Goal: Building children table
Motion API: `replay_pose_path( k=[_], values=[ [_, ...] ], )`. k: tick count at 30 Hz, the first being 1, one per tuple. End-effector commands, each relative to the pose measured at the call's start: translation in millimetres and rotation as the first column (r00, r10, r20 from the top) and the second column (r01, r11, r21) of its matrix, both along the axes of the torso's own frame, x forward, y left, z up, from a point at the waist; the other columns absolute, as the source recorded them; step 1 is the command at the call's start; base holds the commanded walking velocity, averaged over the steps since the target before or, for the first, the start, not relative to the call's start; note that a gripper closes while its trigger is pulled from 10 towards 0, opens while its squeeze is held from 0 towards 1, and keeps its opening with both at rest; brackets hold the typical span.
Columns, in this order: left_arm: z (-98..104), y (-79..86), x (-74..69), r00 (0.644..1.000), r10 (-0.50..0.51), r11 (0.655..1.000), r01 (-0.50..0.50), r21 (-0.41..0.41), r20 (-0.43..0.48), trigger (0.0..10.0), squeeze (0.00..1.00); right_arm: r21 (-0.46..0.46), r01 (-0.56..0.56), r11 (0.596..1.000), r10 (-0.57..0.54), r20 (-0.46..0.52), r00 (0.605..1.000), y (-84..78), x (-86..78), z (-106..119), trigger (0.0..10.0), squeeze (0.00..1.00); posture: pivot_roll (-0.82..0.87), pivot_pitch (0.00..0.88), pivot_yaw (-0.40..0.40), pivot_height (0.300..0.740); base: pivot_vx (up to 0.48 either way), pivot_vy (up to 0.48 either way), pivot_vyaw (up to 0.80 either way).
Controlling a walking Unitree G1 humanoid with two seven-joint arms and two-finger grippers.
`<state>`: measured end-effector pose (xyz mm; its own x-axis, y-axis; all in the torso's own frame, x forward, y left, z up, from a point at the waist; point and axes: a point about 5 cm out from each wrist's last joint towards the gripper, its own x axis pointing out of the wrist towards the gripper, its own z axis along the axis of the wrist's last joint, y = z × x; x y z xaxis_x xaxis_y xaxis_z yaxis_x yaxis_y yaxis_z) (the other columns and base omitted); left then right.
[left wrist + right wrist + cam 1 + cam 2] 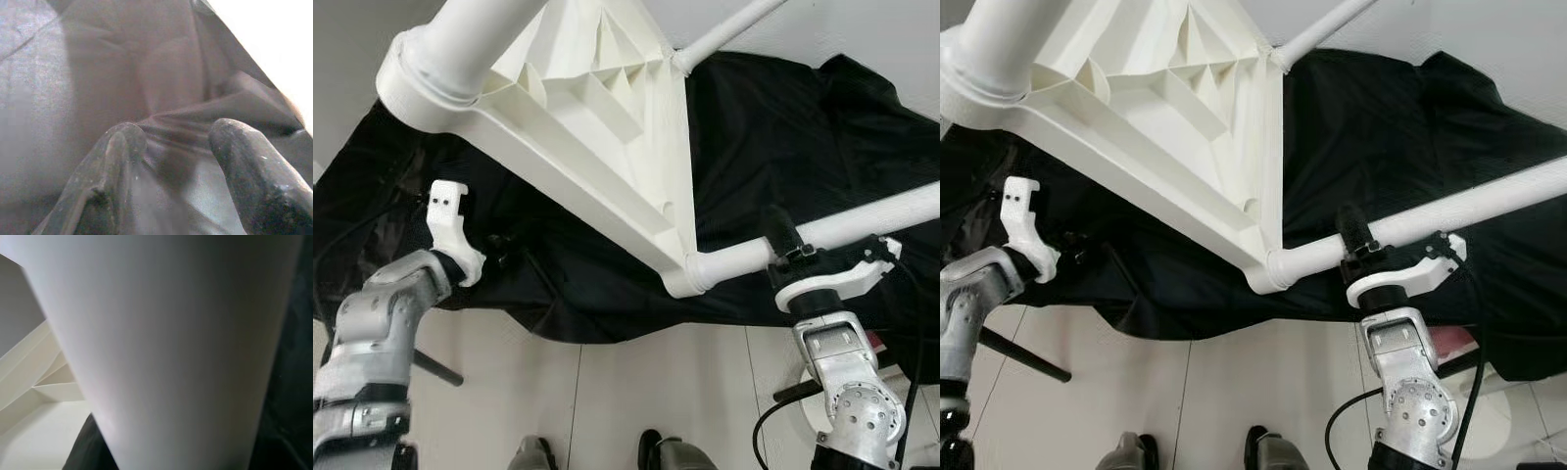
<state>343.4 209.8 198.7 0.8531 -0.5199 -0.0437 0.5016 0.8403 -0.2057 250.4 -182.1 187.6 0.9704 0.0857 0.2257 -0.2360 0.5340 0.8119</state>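
Observation:
The white plastic table (597, 127) is tipped up on its side, its ribbed underside facing me. One thick leg (470, 39) points up at the left and a thinner-looking one (734, 24) runs off behind. A third leg (871, 215) juts right from the lower corner socket (690, 272). My right gripper (788, 250) is shut around this leg just beside the socket; the leg (166, 342) looms close in the right wrist view. My left gripper (178, 142) is open, its fingers (112, 161) in the air above the black cloth (98, 73), left of the table.
A large black cloth (783, 127) is spread behind and under the table. Pale floor tiles (636, 392) lie in front, with my feet (533, 455) at the bottom edge. A black rod (435, 367) lies on the floor at the left. Cables (764, 421) hang by my right arm.

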Motion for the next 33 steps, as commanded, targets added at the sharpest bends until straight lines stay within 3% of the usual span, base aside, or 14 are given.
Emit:
replay_pose_path(
  k=[1, 2, 8, 9, 11, 13, 18, 19, 21, 28, 29, 31, 32, 33],
  values=[
    [26, 8.1, 10.2, 0.988, 0.119, 0.993, -0.12, -0.004, 0.101, 10.0, 0.0, 0.145, -0.173, 0.974, 0.183, -0.056, 0.982, 32.8, -1.7, -22, 10.0, 0.0, 0.01, 0.202, -0.014, 0.74, 0.0, 0.0, 0.0],
    [51, -1.2, 26.2, 0.978, 0.152, 0.987, -0.142, -0.078, 0.142, 10.0, 0.0, 0.199, -0.215, 0.956, 0.229, -0.048, 0.972, 35.2, -2.3, -28, 10.0, 0.0, 0.02, 0.203, -0.02, 0.74, 0.0, 0.0, 0.0],
    [100, -24.0, 48.3, 0.96, 0.201, 0.963, -0.158, -0.216, 0.194, 10.0, 0.0, 0.311, -0.283, 0.907, 0.302, -0.016, 0.953, 38.5, -3.4, -42, 10.0, 0.0, 0.03, 0.206, -0.029, 0.74, 0.0, 0.0, 0.0],
    [100, -24.0, 48.3, 0.96, 0.201, 0.963, -0.158, -0.216, 0.194, 10.0, 0.0, 0.311, -0.283, 0.907, 0.302, -0.016, 0.953, 38.5, -3.4, -42, 10.0, 0.0, 0.03, 0.206, -0.029, 0.74, 0.0, 0.0, 0.0],
    [132, -47.9, 55.3, 0.948, 0.179, 0.962, -0.113, -0.248, 0.264, 10.0, 0.0, 0.359, -0.297, 0.885, 0.323, -0.012, 0.946, 40.5, -1.2, -57, 10.0, 0.0, 0.04, 0.208, -0.031, 0.74, 0.0, 0.0, 0.0],
    [132, -47.9, 55.3, 0.948, 0.179, 0.962, -0.113, -0.248, 0.264, 10.0, 0.0, 0.359, -0.297, 0.885, 0.323, -0.012, 0.946, 40.5, -1.2, -57, 10.0, 0.0, 0.04, 0.208, -0.031, 0.74, 0.0, 0.0, 0.0],
    [159, -88.9, 59.6, 0.939, 0.104, 0.975, -0.03, -0.221, 0.328, 10.0, 0.0, 0.416, -0.251, 0.874, 0.3, -0.058, 0.952, 38.9, 5.8, -80, 10.0, 0.0, 0.04, 0.21, -0.029, 0.74, 0.0, 0.0, 0.0],
    [166, -100.1, 60.3, 0.937, 0.082, 0.975, -0.005, -0.223, 0.339, 10.0, 0.0, 0.434, -0.229, 0.871, 0.289, -0.076, 0.954, 36.2, 6.1, -86, 10.0, 0.91, 0.05, 0.211, -0.029, 0.74, 0.0, 0.0, 0.0],
    [172, -109.5, 60.7, 0.933, 0.074, 0.979, -0.001, -0.203, 0.352, 10.0, 0.0, 0.45, -0.227, 0.864, 0.284, -0.063, 0.957, 32.9, 3.6, -88, 10.0, 1.0, 0.05, 0.212, -0.028, 0.74, 0.0, 0.0, 0.0],
    [184, -128.5, 60.5, 0.924, 0.052, 0.985, 0.015, -0.173, 0.378, 10.0, 0.0, 0.481, -0.214, 0.85, 0.269, -0.047, 0.962, 22.7, -9.4, -91, 10.0, 1.0, 0.06, 0.215, -0.027, 0.74, 0.0, 0.0, 0.0],
    [193, -139.5, 59.3, 0.912, 0.035, 0.989, 0.027, -0.145, 0.409, 10.0, 0.0, 0.491, -0.227, 0.841, 0.272, -0.021, 0.962, 15.9, -30.1, -92, 10.0, 0.47, 0.06, 0.217, -0.022, 0.74, 0.0, 0.0, 0.0],
    [193, -139.5, 59.3, 0.912, 0.035, 0.989, 0.027, -0.145, 0.409, 10.0, 0.0, 0.491, -0.227, 0.841, 0.272, -0.021, 0.962, 15.9, -30.1, -92, 10.0, 0.47, 0.06, 0.217, -0.022, 0.74, 0.0, 0.0, 0.0],
    [200, -146.9, 58.0, 0.901, 0.021, 0.992, 0.034, -0.119, 0.433, 10.0, 0.0, 0.49, -0.229, 0.841, 0.273, -0.02, 0.962, 8.1, -53.6, -95, 10.0, 0.0, 0.06, 0.22, -0.014, 0.74, 0.0, 0.0, 0.0],
    [201, -149.6, 57.7, 0.897, 0.018, 0.994, 0.032, -0.104, 0.442, 10.0, 0.0, 0.486, -0.215, 0.847, 0.269, -0.044, 0.962, 4.7, -60.9, -99, 10.0, 0.0, 0.06, 0.22, -0.014, 0.74, 0.0, 0.0, 0.0]
  ],
)
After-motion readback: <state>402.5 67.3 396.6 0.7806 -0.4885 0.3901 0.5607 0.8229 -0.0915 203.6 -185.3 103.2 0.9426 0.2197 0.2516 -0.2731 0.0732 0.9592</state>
